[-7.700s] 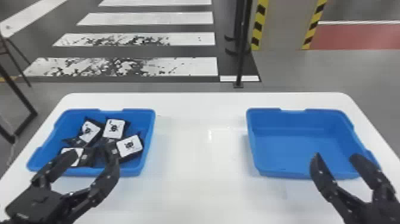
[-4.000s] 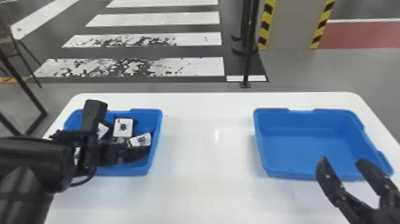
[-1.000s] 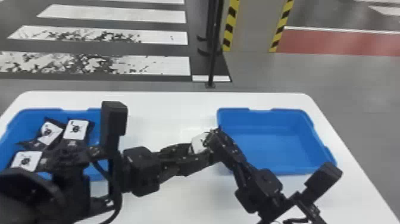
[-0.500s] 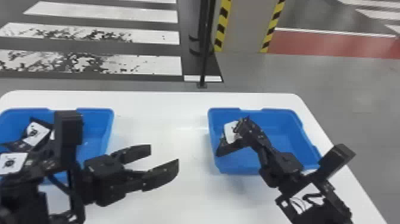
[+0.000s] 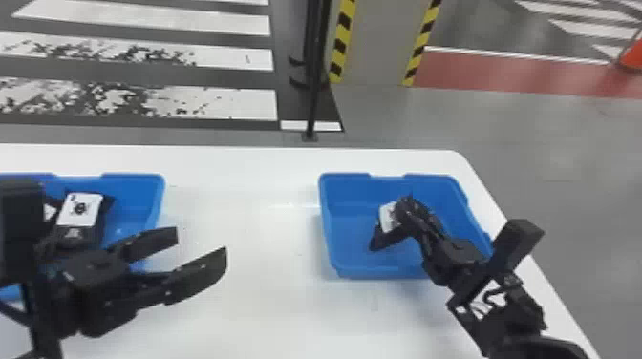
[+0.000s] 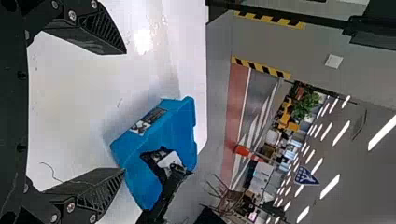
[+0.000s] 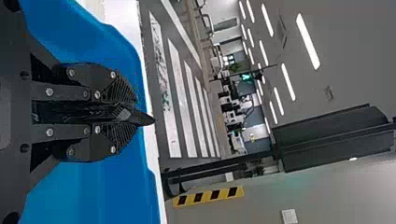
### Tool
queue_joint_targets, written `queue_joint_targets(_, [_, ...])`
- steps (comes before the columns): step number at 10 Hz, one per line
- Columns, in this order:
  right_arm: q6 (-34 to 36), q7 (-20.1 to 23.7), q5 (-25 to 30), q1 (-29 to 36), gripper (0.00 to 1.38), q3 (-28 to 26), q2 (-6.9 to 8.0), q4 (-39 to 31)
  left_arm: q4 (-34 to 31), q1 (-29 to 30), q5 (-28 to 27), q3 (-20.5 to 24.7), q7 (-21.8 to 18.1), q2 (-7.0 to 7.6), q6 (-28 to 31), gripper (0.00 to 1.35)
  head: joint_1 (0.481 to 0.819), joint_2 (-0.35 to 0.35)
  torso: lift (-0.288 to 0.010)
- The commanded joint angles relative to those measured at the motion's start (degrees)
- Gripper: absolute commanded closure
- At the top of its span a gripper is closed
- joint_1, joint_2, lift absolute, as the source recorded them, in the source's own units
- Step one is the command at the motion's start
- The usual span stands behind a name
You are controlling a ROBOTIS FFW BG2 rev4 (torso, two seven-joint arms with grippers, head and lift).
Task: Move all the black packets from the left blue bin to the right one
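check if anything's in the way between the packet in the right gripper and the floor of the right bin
Nothing visible is: the right gripper holds the packet over the right blue bin, with bare floor beside it. The left gripper is off to the side.

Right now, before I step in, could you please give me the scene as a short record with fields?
Left gripper: open and empty, over the table between the bins
Right gripper: shut on a black packet
Held packet's place: within the right blue bin; contact with its floor cannot be told
Left blue bin: a packet with a white label, part of another beside it
Table: white, under both bins
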Motion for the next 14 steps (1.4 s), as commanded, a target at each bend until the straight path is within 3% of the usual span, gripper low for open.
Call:
queue_joint_targets(1, [-0.13,-0.27,1.80,2.18,0.49,-0.48,0.08,-2.00,-0.22,0.08,-0.95,0.95,0.08,-0.20,-0.02,0.18,0.695,-0.180,-0.185])
queue_joint_targets(2, [-0.97,-1.06,3.52,5.55,0.19,-0.36,0.52,-6.50,-0.22,0.08,-1.63,2.09,0.17,-0.37,0.12,0.18,0.695,-0.178,-0.185])
queue_joint_targets(3, [-3.50,-1.86,2.83,8.79,0.07,1.58,0.52,-9.73,-0.93,0.37,-1.63,3.46,0.17,-0.46,0.12,0.18,0.695,-0.171,-0.185])
queue_joint_targets(5, [-5.19,-5.02,4.32,16.94,0.11,5.01,1.22,-19.29,-1.91,0.51,-3.92,5.86,0.96,-0.90,0.12,0.18,0.695,-0.117,-0.185])
queue_joint_targets(8, [-7.16,-7.74,3.52,26.79,0.12,7.06,2.98,-26.47,-2.05,-0.48,-8.83,8.14,3.16,-1.16,1.81,0.18,0.695,-0.028,-0.185])
queue_joint_targets(12, [-7.30,-7.74,1.35,28.90,0.12,7.98,3.24,-26.89,1.75,-7.37,-18.54,13.29,6.06,-1.52,10.25,0.18,0.695,0.119,-0.185])
queue_joint_targets(14, [-7.30,-7.74,1.12,28.76,0.12,8.21,3.24,-26.75,6.95,-12.71,-21.51,11.91,6.23,-0.20,16.71,0.18,0.695,0.188,-0.185])
